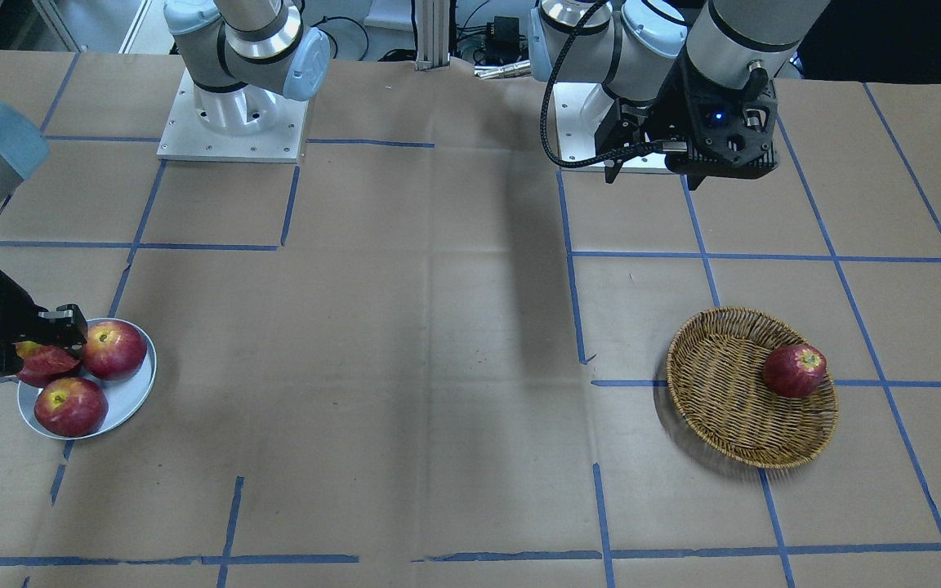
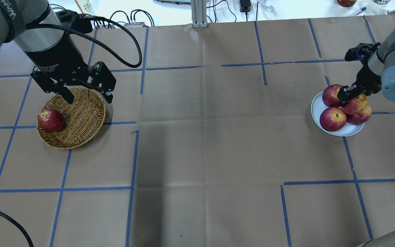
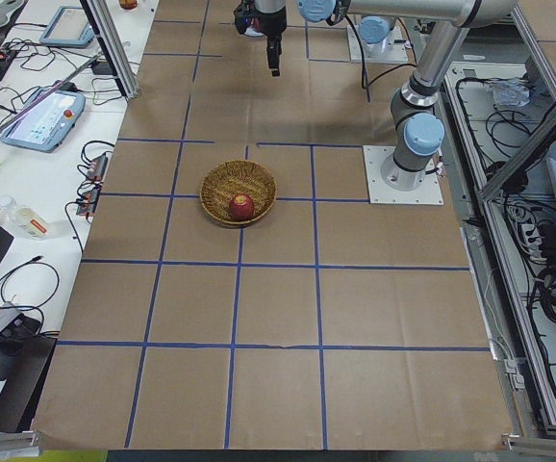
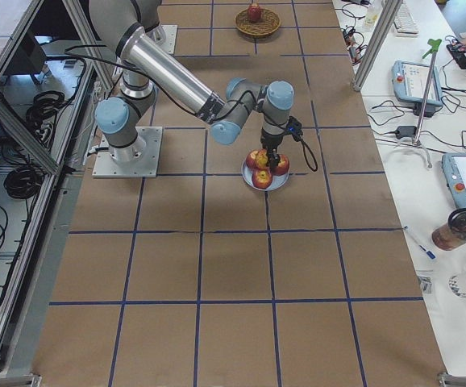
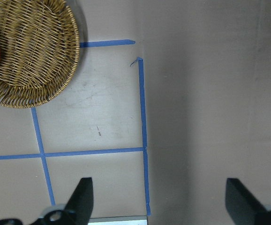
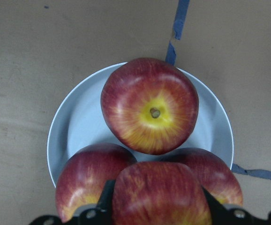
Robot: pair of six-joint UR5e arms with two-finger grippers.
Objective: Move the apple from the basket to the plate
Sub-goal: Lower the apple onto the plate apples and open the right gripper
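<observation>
Fingers (image 5: 81, 199) spread wide, the left gripper (image 5: 161, 201) hangs pointing straight down, far across the table from the plate (image 2: 315, 110), near the basket (image 2: 81, 118) and its one dark apple (image 2: 50, 120). Over the plate, the right gripper (image 6: 156, 199) reaches down, pinching the apple (image 2: 355, 105) above three darker apples (image 6: 149, 105). Its skin is streaky orange-red. Arm lettering is too partial to read.
</observation>
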